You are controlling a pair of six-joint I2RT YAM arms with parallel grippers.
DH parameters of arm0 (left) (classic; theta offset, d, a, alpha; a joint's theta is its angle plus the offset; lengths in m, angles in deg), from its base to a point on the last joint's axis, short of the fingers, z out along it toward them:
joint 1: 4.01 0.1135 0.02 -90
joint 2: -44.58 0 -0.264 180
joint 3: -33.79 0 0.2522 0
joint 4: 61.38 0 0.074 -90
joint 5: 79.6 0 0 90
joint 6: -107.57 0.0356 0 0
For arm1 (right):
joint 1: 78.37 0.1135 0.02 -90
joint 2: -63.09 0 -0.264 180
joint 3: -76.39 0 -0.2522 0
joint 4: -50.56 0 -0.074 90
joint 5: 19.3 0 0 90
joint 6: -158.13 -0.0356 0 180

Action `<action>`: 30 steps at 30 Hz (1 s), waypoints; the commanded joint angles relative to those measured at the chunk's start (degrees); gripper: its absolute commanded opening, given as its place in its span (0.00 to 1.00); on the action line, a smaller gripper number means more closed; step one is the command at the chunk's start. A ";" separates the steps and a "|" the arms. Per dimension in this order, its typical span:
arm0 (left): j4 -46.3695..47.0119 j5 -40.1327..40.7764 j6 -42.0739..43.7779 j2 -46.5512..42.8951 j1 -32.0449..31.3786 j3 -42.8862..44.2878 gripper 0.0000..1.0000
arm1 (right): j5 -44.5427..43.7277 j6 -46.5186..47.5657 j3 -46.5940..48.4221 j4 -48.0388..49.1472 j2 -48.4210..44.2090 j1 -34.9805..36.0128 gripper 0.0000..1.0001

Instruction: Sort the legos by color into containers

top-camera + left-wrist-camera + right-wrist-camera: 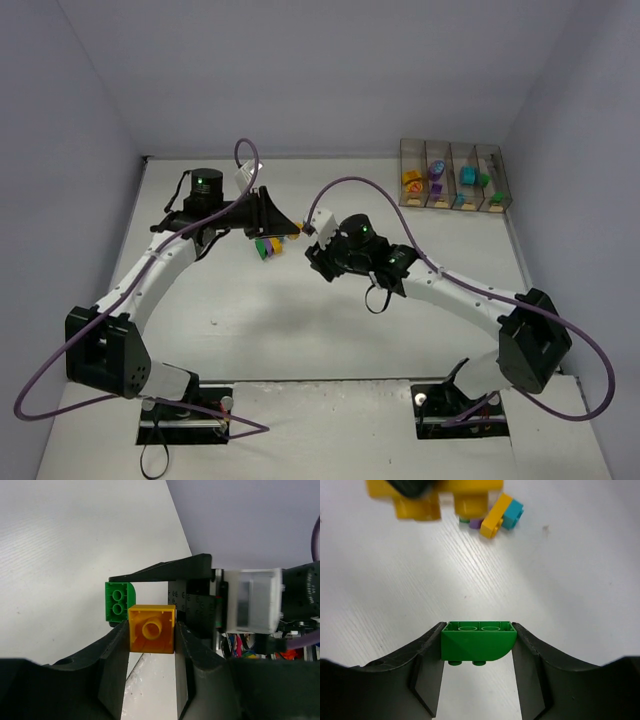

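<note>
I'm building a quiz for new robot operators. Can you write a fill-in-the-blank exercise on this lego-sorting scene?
1. The left end effector is shut on a yellow-orange brick with ___ round stud facing the camera.
2. The rounded brick in the right end effector is ___ in colour.
3. The container row has ___ bins.
Missing words: one; green; four.

L arm (150, 268) & R arm (455, 293): white link shells, black joints, blocky black shoulder housings. Green LED (203, 183) atop each wrist motor. Purple cables (350, 180) loop off both. Fingers (395, 667) matte black, curved.
</note>
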 commanded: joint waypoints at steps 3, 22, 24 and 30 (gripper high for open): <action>-0.52 0.21 2.59 -2.71 0.59 2.89 0.00 | -1.31 -1.30 1.47 0.91 0.99 -5.74 0.00; -14.59 29.04 10.15 -13.51 0.32 -4.05 0.00 | -31.28 -35.31 34.67 -3.66 27.43 -51.64 0.00; -14.51 29.74 9.72 -14.83 0.41 -4.40 0.00 | -31.19 -36.80 37.58 -4.27 31.55 -53.58 0.00; -12.14 31.06 8.84 -17.38 0.32 -7.21 0.00 | -30.05 -38.13 46.64 -4.80 41.06 -56.13 0.00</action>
